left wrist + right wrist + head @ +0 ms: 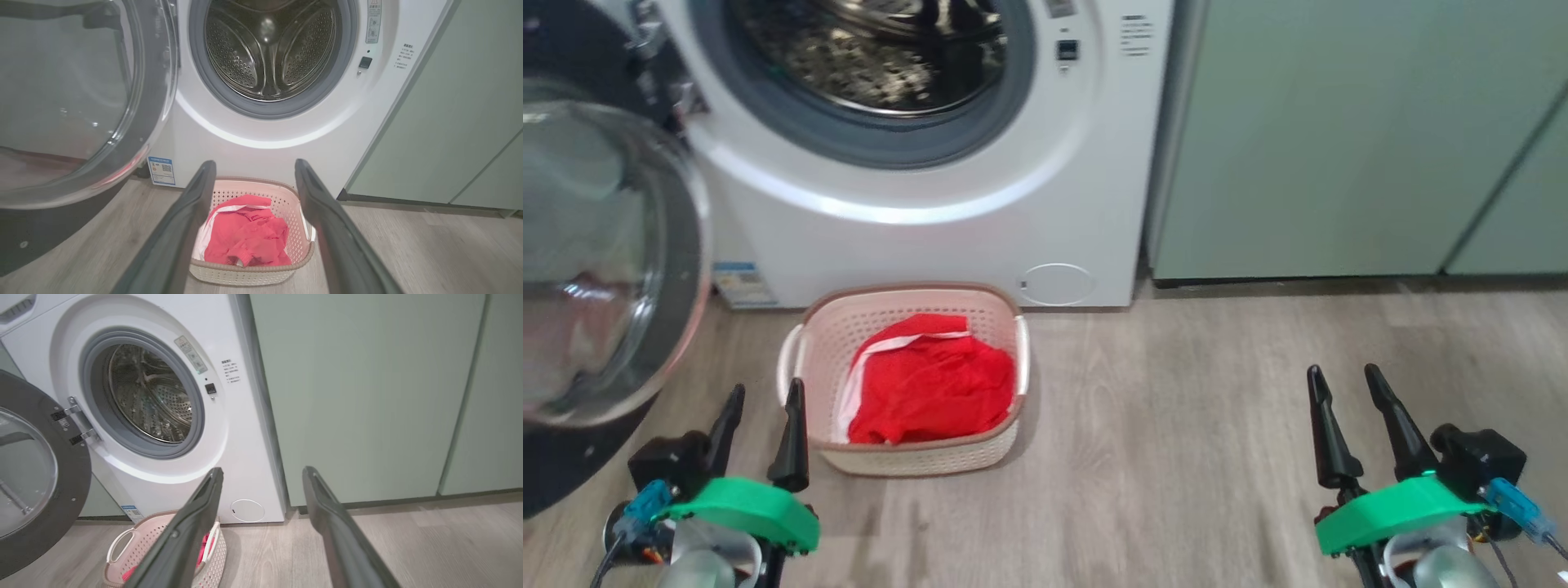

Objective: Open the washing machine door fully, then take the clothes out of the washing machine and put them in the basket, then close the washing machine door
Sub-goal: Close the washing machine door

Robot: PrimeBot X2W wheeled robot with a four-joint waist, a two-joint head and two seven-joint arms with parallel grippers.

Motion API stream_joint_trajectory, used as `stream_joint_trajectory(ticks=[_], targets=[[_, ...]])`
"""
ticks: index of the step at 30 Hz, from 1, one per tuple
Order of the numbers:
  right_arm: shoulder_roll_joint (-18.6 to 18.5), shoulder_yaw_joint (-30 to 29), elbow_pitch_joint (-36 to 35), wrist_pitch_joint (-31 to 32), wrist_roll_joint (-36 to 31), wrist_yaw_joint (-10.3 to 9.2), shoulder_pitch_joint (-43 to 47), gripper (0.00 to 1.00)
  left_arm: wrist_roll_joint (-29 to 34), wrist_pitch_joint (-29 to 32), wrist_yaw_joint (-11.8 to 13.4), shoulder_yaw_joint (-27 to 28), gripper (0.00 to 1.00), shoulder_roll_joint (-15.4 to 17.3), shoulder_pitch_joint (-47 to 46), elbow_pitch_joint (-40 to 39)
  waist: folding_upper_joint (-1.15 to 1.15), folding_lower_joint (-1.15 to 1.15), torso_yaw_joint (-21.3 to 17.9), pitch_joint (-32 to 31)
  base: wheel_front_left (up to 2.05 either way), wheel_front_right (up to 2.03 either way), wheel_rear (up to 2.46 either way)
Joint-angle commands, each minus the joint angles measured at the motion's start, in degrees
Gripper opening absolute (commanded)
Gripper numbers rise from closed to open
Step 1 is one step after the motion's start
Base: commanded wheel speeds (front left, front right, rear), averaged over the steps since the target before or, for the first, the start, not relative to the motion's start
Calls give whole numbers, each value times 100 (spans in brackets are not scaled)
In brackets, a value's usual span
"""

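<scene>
**A:** Status?

**B:** Unload looks done. The clothes (931, 388) are in the basket (923, 459), which sits on the floor (1176, 408) just in front of the washing machine (915, 237). From the left wrist view the drum (269, 49) looks empty.

**A:** Door?

**B:** The washing machine door (605, 261) is swung wide open on the robot's left, with the glass bowl facing us. Closing it is the step left.

**A:** Grippers?

**B:** The left gripper (765, 388) has its jaws spread wide and holds nothing. It's well above the floor, back from the basket. The right gripper (1343, 369) is the same, spread and empty. It's well apart to the right, over bare floor and facing the green cabinets (1339, 139).

**A:** Next move?

**B:** My read is to use the left arm, since it's nearer. Put the fingers on the door's black ring at the free edge and push it round toward the drum opening until it latches.

**A:** Risks?

**B:** The basket is near the swing path, and I can't tell whether the door clears its rim. Push on the ring, not the glass.
</scene>
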Motion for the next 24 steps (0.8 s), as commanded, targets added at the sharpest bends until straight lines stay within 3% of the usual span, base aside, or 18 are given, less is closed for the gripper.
stream_joint_trajectory(ticks=[1,14,24], targets=[[-29,119,-189,-35,-2,-4,-107,100,38,-38,-36,187,100,96,-226,-186,0,0,184,18,0,0,0],[6,90,-216,-35,-28,-4,-198,100,133,-38,-35,466,100,1,-365,-105,0,0,1611,141,0,0,0],[-18,115,-211,-35,-36,-4,-277,100,268,-38,-34,792,100,-130,-396,-88,0,0,2447,188,0,0,0]])
